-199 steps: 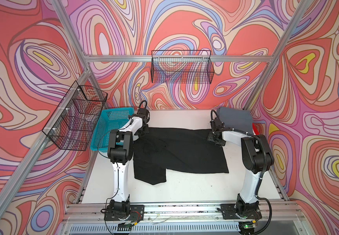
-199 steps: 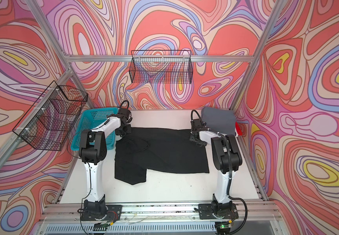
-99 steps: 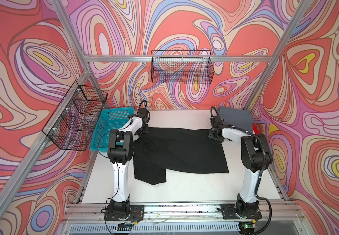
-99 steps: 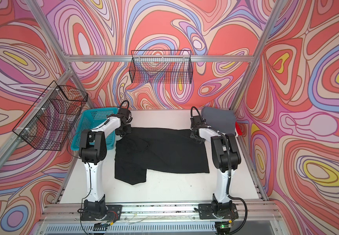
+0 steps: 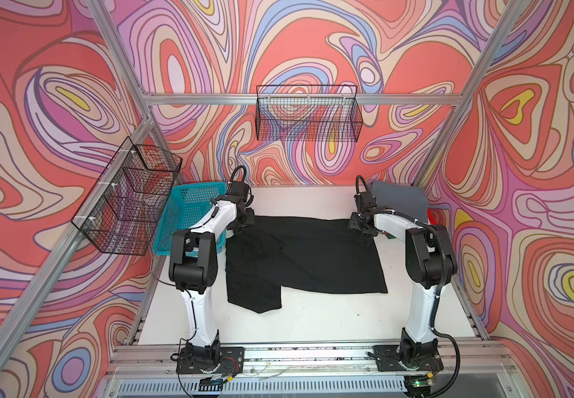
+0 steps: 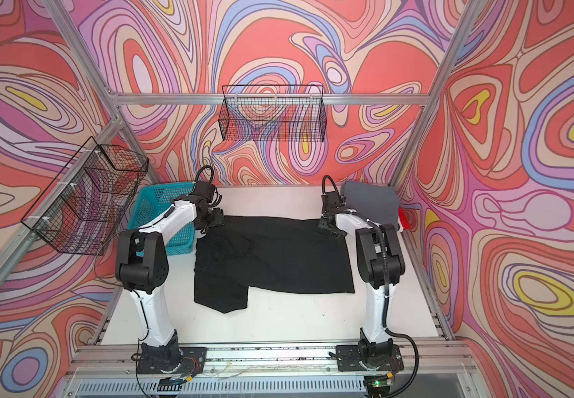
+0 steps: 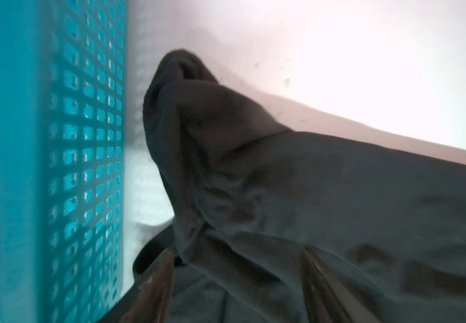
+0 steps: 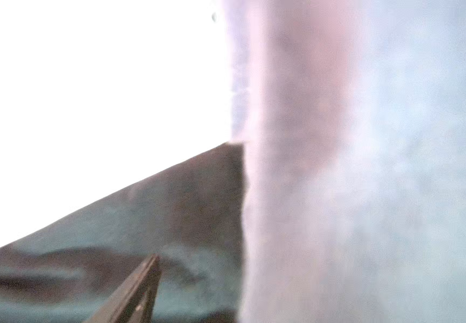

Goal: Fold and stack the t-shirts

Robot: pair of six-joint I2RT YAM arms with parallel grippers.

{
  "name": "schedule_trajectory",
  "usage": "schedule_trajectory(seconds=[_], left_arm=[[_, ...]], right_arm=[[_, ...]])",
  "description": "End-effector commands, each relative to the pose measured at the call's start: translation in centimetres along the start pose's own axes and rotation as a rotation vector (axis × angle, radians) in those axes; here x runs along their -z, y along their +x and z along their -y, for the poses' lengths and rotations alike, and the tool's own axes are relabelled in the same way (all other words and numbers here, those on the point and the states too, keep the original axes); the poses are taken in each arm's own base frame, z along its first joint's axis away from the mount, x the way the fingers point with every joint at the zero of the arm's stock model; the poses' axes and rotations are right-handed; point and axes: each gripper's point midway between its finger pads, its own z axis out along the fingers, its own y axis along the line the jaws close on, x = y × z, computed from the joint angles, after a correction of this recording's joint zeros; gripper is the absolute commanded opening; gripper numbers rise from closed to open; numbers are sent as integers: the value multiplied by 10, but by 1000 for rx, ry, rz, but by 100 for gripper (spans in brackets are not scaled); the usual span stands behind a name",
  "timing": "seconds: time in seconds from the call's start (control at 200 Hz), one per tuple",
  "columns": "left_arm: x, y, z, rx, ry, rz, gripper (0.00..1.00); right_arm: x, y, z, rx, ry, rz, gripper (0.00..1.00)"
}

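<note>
Place of the shirt: We see the black t-shirt [image 5: 308, 255] spread on the white bench [image 5: 313, 320], mid-frame in both top views, between the two arms.
Long axis: It runs left to right across the frame. The upper edge is nearly straight, and one extra flap drops past the lower hem at the lower left.
Left claw: The left claw [image 5: 244, 222] is raised above the shirt's upper left corner, just beside the turquoise basket [image 5: 192, 203]. In the left wrist view its fingers [image 7: 159, 268] stand apart with a ridge of black cloth rising between them, unpinched, so we read it as released.
Right claw: The right claw [image 5: 361, 225] is low over the upper right corner. The right wrist view gives us one finger [image 8: 139, 282] above black cloth and a pale blur hiding the rest, so we cannot tell whether it is released or clenched.
Relation that counts: From both claws the shirt's body lies toward the bottom of the frame. Each arm is nearest its own upper corner.
Look of the cloth: It is plain matte black and soft. It is bunched and creased at the upper left and smoother to the right.
Stack: A folded grey t-shirt [image 5: 399, 200] lies at the bench's upper right, just behind the right claw, with a sliver of red cloth [image 5: 432, 218] beside it.
Our judgement: The black shirt is mid-fold and not yet stacked. A fold toward the lower edge would need both upper corners gripped together, and the loose lower-left flap could spoil it.
</note>
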Motion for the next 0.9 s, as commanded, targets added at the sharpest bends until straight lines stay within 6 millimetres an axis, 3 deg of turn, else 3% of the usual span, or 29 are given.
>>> schedule_trajectory(seconds=[0.0, 0.225, 0.481, 0.701, 0.896], left_arm=[[21, 0, 19, 23, 76, 43, 76], [49, 28, 16, 6, 27, 86, 87], [66, 84, -39, 77, -129, 152, 89], [61, 116, -67, 115, -211, 103, 85], [32, 133, -76, 188, -190, 30, 77]], right_arm=[[31, -14, -21, -9, -144, 33, 83], [61, -2, -31, 11, -230, 27, 86], [65, 12, -28, 20, -249, 12, 86], [62, 6, -39, 32, -282, 22, 86], [62, 4, -70, 98, -318, 31, 86]])
